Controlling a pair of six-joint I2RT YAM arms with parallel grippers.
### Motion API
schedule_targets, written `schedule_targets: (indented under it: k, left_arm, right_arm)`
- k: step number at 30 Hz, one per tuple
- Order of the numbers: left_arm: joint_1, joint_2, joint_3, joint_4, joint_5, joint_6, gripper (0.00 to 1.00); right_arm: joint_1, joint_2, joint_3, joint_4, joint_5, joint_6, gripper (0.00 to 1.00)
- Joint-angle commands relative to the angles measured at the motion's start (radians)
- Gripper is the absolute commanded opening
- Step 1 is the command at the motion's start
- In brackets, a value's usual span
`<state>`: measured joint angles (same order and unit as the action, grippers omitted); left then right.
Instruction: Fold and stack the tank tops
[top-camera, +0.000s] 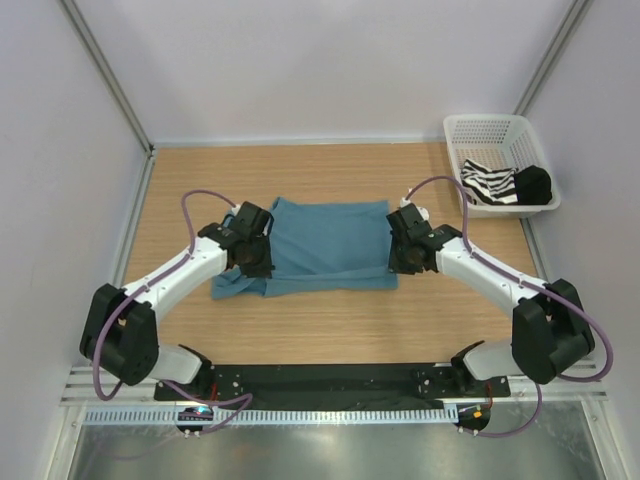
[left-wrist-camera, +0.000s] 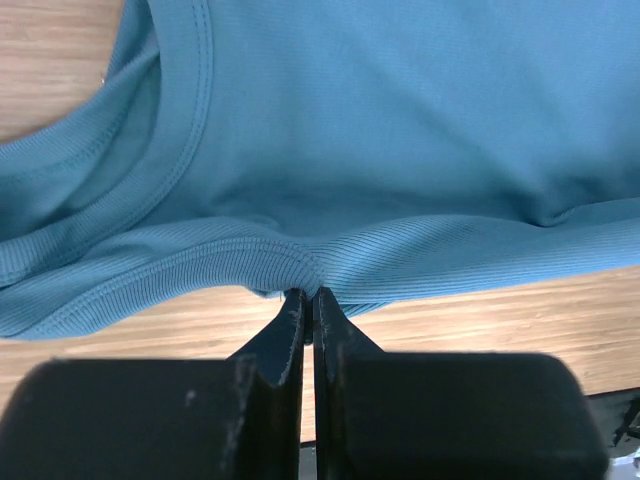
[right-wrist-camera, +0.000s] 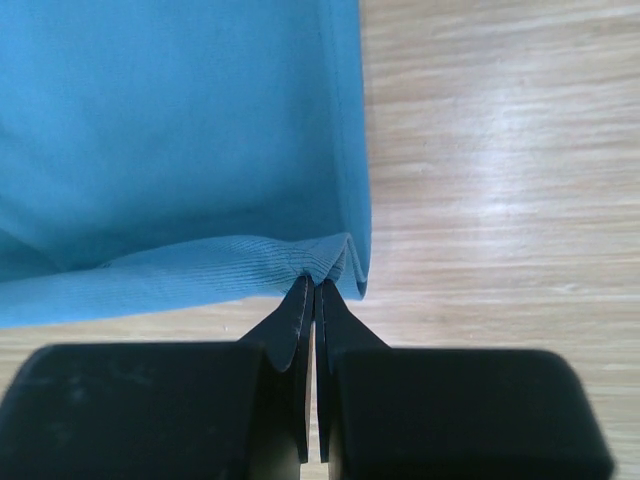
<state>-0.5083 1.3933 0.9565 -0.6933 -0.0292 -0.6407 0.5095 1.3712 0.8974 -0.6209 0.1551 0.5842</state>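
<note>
**Teal top pinched at both ends, ready for a fold**

The teal top (top-camera: 320, 245) lies spread sideways in the middle of the tabletop (top-camera: 330, 325). It is a thin ribbed knit that looks light and limp, so it will likely sag between holds and is best taken by its stitched edges, not mid-panel. The jaws of the left arm (top-camera: 175, 272) are closed tight on a bunched bit of binding at its strap end. The jaws of the right arm (top-camera: 480, 270) nip the doubled hem corner at the other end. The striped top (top-camera: 490, 186) sits crumpled in the basket (top-camera: 480, 124), well off past the teal top's far right corner, not yet folded.
</note>
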Motion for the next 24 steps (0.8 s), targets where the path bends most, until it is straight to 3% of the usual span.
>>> schedule_targets:
  k: [1, 9, 24]
  left_arm:
    - [0.036, 0.026, 0.05, 0.006, 0.066, 0.039, 0.01]
    - [0.088, 0.148, 0.157, 0.031, 0.084, 0.055, 0.0]
    - [0.143, 0.309, 0.297, 0.035, 0.095, 0.085, 0.0]
  right_arm:
    - [-0.032, 0.035, 0.069, 0.024, 0.018, -0.041, 0.01]
    - [-0.135, 0.112, 0.129, 0.066, -0.055, -0.083, 0.01]
    - [-0.173, 0.27, 0.276, 0.07, -0.069, -0.104, 0.01]
